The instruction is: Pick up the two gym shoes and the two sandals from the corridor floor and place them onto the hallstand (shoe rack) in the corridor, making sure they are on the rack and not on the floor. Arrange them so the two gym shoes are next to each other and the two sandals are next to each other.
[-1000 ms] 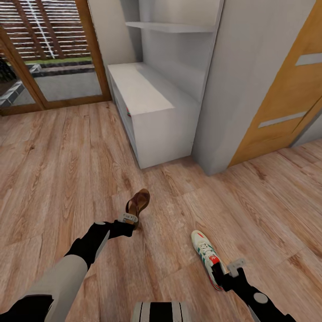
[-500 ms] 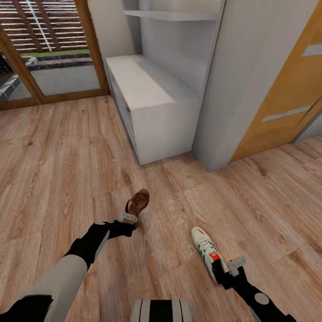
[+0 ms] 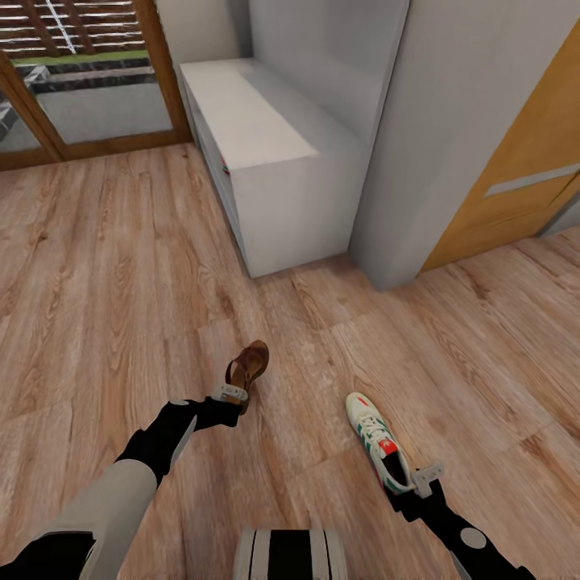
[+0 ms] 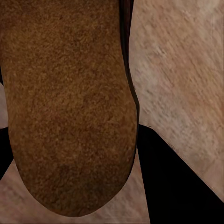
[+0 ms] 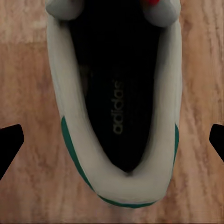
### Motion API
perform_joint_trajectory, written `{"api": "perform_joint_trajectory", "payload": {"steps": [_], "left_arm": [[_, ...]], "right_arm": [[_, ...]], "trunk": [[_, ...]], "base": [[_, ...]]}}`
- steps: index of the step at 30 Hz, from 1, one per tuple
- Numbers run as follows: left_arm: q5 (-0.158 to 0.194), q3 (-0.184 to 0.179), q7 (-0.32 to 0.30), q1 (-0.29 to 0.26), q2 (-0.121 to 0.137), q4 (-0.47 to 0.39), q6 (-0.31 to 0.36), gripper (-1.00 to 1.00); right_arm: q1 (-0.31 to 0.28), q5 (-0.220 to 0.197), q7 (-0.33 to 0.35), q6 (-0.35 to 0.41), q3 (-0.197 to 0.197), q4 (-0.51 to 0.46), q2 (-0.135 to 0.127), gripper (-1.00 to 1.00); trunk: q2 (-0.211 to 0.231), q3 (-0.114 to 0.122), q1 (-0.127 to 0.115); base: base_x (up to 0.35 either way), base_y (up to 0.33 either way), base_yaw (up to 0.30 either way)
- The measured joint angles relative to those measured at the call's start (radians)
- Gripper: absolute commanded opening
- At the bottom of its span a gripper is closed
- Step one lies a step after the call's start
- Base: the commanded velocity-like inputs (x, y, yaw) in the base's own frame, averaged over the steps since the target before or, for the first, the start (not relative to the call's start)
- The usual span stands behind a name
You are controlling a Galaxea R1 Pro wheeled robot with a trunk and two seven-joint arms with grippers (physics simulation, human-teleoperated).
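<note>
In the head view, the left tool (image 3: pixel 231 394) is in the lower left part of the frame and is closed on the heel end of a brown sandal (image 3: pixel 247 367). The sandal stands tilted on its edge above the corridor floor (image 3: pixel 105 266), with its toe pointing to the upper right. In the left wrist view, the brown suede-like sole of the sandal (image 4: pixel 70 102) lies very close in front of the camera, and the wood planks (image 4: pixel 182 74) show beside it.

The right tool (image 3: pixel 412 484) is in the lower right part of the head view. It sits at the heel of a white gym shoe (image 3: pixel 374 447) with green stripes and a red tongue patch, whose toe points to the upper left. In the right wrist view the heel opening of the gym shoe (image 5: pixel 116 107) is straight ahead, and the two dark fingertips (image 5: pixel 10 144) stand wide apart at the two edges of the frame, not touching the shoe, so this tool is open around it.

The light-grey hallstand (image 3: pixel 266 145) stands in the upper middle of the head view, well apart from both shoes. A small red and green spot shows inside its open front. To its right there is a grey panel (image 3: pixel 451 121), then an orange wooden door (image 3: pixel 524 145). A glass door with a wooden frame (image 3: pixel 80 80) is in the upper left. Bare floor lies between the shoes and the hallstand.
</note>
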Motion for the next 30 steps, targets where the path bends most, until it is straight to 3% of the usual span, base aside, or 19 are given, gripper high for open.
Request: {"api": "perform_joint_trajectory", "payload": {"steps": [4,14,24,30], "left_arm": [[0.000,0.000,0.000,0.000,0.000,-0.001,0.000,-1.00],[0.002,0.001,0.000,0.000,-0.001,-0.002,-0.001,-1.00],[0.000,0.001,0.000,0.000,-0.001,-0.002,-0.001,-1.00],[0.001,0.000,0.000,-0.001,-0.002,-0.003,-0.001,-1.00]], "right_arm": [[0.000,0.000,0.000,0.000,0.000,0.000,-0.001,1.00],[0.000,0.000,0.000,0.000,-0.001,-0.002,-0.002,1.00],[0.001,0.000,0.000,0.000,-0.002,-0.002,-0.003,1.00],[0.000,0.000,0.000,0.000,-0.002,-0.003,-0.003,1.00]], "trunk": [[-0.001,-0.022,0.002],[-0.001,-0.029,0.002],[-0.003,-0.074,0.006],[-0.003,-0.080,0.006]], "base": [[0.000,0.000,0.000],[0.000,0.000,0.000],[0.000,0.000,0.000],[0.000,0.000,0.000]]}}
